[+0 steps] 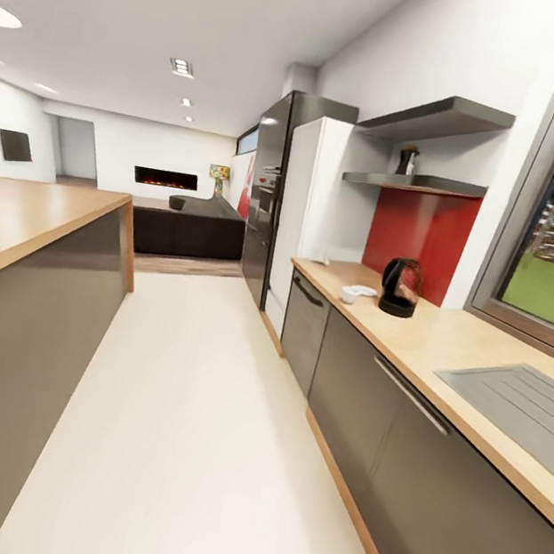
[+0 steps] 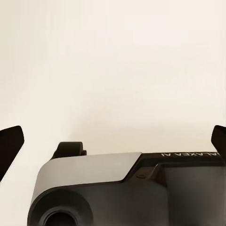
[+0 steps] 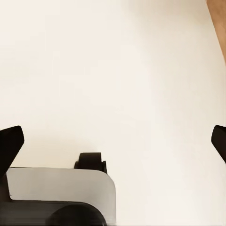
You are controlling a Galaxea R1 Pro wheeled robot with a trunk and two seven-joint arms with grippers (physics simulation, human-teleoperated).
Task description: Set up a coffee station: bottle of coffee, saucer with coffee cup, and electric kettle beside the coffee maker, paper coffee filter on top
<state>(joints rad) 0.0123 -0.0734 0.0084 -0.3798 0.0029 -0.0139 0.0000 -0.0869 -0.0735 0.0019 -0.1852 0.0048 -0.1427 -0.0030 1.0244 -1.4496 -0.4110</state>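
Along the right runs the kitchen countertop (image 1: 447, 337) with its grey sink (image 1: 522, 399). Far down it stands a dark glass jug with a black handle and dark base, apparently the electric kettle (image 1: 400, 287). Just to the left of it lie a small white coffee cup (image 1: 348, 296) and a white saucer (image 1: 366, 291), too small to tell whether they touch. On the lower wall shelf (image 1: 419, 184) sits a small dark bottle of coffee (image 1: 407, 160). The coffee maker is out of view. My left gripper (image 2: 113, 141) and right gripper (image 3: 113, 141) both hang open over pale floor, holding nothing.
A wood-topped island (image 1: 24, 226) with dark sides bounds the aisle on the left. A white fridge (image 1: 311, 211) and tall oven unit (image 1: 268, 194) stand at the counter's far end. A tiny white item (image 1: 320, 260) lies by the fridge. A dark sofa (image 1: 186, 226) sits beyond.
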